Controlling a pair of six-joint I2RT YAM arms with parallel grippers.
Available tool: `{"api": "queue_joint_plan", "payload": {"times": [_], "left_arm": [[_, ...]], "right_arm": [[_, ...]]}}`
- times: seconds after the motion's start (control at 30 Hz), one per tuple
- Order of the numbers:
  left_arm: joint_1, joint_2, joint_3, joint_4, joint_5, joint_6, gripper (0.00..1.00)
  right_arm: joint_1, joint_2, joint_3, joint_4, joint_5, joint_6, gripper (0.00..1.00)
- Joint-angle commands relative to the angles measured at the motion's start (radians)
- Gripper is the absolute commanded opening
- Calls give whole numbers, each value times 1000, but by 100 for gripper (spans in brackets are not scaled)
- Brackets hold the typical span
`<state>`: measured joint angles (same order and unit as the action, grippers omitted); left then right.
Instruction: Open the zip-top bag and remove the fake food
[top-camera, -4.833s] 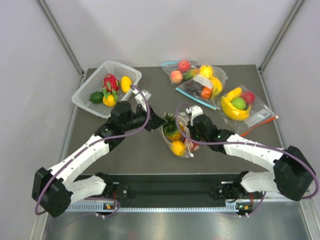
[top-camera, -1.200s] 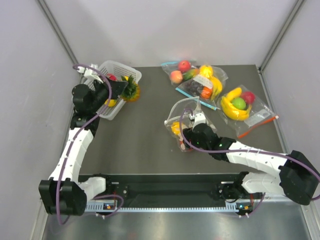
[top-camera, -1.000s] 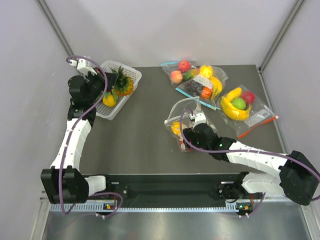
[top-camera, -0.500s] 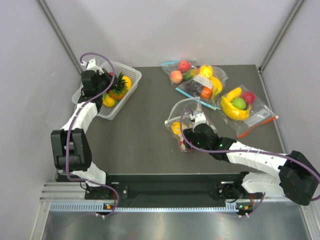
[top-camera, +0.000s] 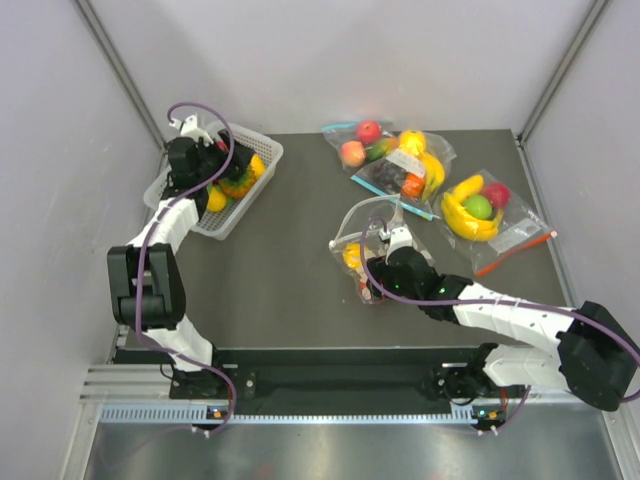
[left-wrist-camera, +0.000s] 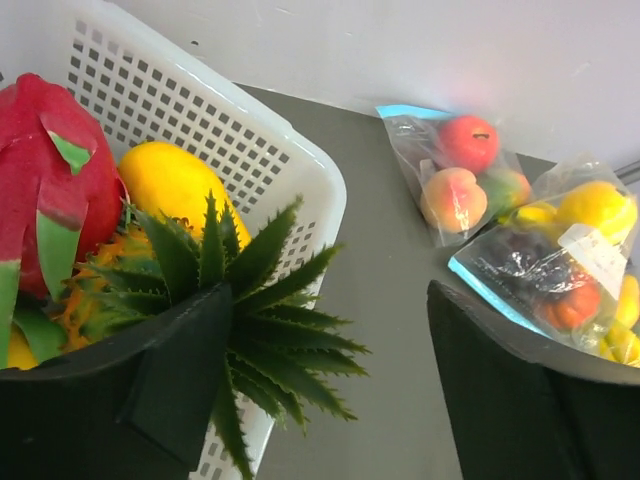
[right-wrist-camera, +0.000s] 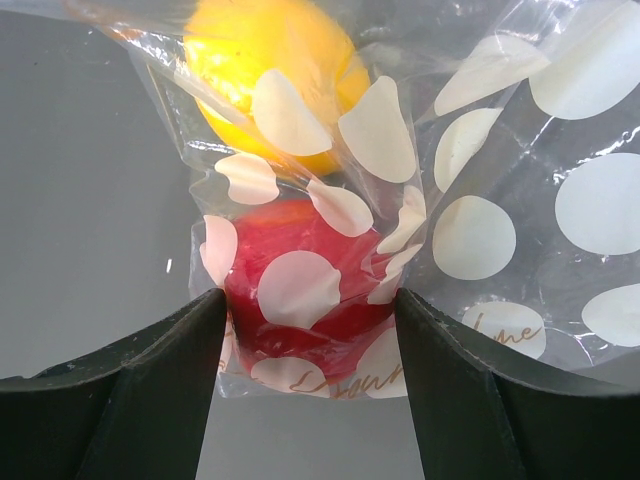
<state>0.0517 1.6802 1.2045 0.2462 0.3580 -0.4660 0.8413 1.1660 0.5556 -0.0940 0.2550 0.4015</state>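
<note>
The left end effector (left-wrist-camera: 325, 340) hangs over the white basket (left-wrist-camera: 250, 150) at the far left of the table (top-camera: 280, 280), its fingers spread wide and released. The pineapple (left-wrist-camera: 215, 290) lies in the basket against the left finger, its green crown pointing out over the rim, beside a pink dragon fruit (left-wrist-camera: 45, 180) and a yellow mango (left-wrist-camera: 175, 185). It looks set down there as the drop-off spot for emptied food.

Near the middle of the table, the right end effector (right-wrist-camera: 305, 305) is clenched on the near end of the zip-top bag (right-wrist-camera: 480, 240), with a finger on either side of the red piece (right-wrist-camera: 300, 340) inside the film. Just beyond it in the bag sits the yellow-orange fruit (right-wrist-camera: 270, 60). In the overhead view the bag's far mouth stands up as an open loop. Gripping the closed end probably anchors the bag and keeps that mouth open, so the other arm can reach in. By this count, one fruit is out and two remain.
</note>
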Motion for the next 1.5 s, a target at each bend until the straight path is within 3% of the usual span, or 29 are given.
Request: {"api": "queue_joint_plan", "payload": {"times": [0.0,0.17,0.3,0.47,0.6,0.77,0.87,1.17,1.47], "left_arm": [[-1,-66,30,-5,-31,47,86],[-39,-181,9,-36,-143,121,92],[-127,-312,-20,-51,-327,200,99],[-190,-402,-40,-76,-389,253,99],[-329,-416,-62,-90,-309,291,99],[-443,-328,-74,-114,-34,241,99],[-527,-280,-79,-113,13,247,99],[-613,-104,-59,-168,30,227,99],[-636,-24,-89,-206,-22,219,99]], "right_arm": [[-8,4,15,16,-14,-4,68],[-8,4,21,5,-11,-3,68],[-8,-3,24,-10,-2,-4,68],[-8,-12,20,-24,1,-4,68],[-7,-19,15,-26,1,-1,68],[-8,-28,12,-38,1,3,68],[-7,-43,9,-47,3,7,68],[-8,-71,-2,-58,7,17,68],[-8,-88,-10,-70,10,22,68]]}}
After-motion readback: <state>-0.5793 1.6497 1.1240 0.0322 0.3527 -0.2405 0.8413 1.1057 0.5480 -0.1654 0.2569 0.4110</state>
